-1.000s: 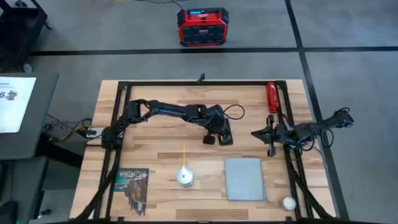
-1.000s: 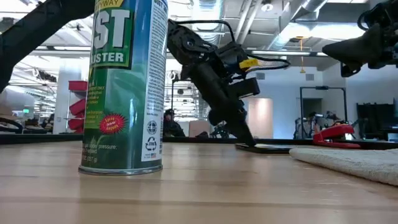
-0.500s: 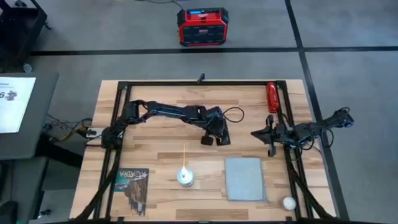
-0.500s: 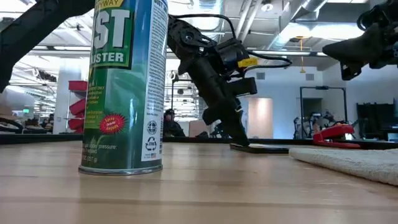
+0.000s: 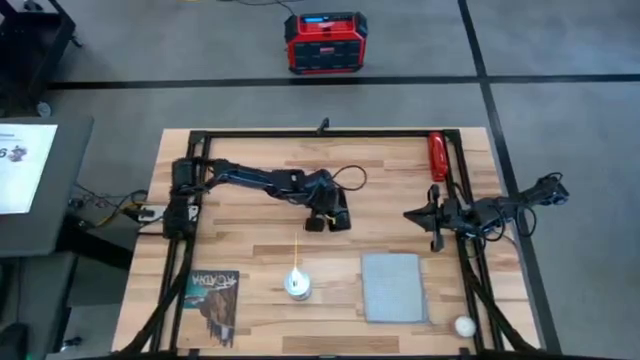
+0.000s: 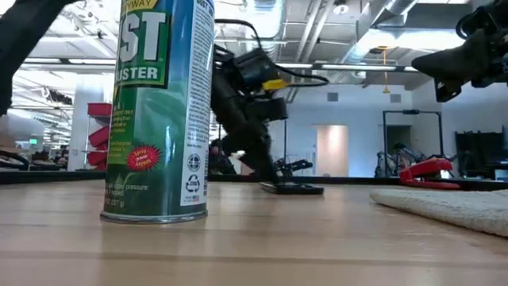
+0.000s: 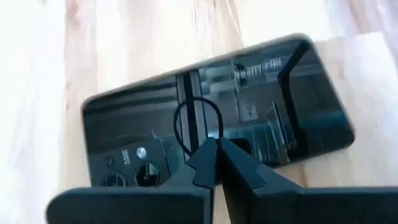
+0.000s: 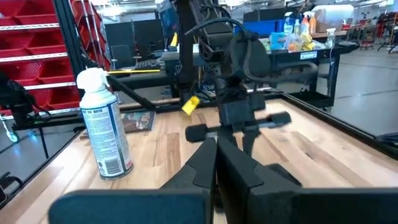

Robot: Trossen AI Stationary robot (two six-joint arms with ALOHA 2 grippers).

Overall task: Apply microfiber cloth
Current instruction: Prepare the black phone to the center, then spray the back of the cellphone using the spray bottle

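The task looks barely begun: the pale blue-grey microfiber cloth, a thin soft fabric square, lies flat and untouched on the light wooden slatted table, near the front edge and right of centre. Neither gripper is touching it, so picking it up and wiping with it are, as far as can be judged, both left to do.

The left gripper is down at the table's middle, well apart from the cloth, with its fingers pressed together and their tips resting on the glossy black rectangular phone, which lies flat on the wood. The right gripper hangs in the air at the right side of the table, beyond the cloth, with its fingers closed together and nothing between them.

The cloth's surface appears smooth and unwrinkled, its edges straight; in the low view it shows as a thin, slightly fuzzy layer on the tabletop. To its left stands a green upright aerosol duster can with a white cap, and a small white ball sits just off the cloth's near right corner.
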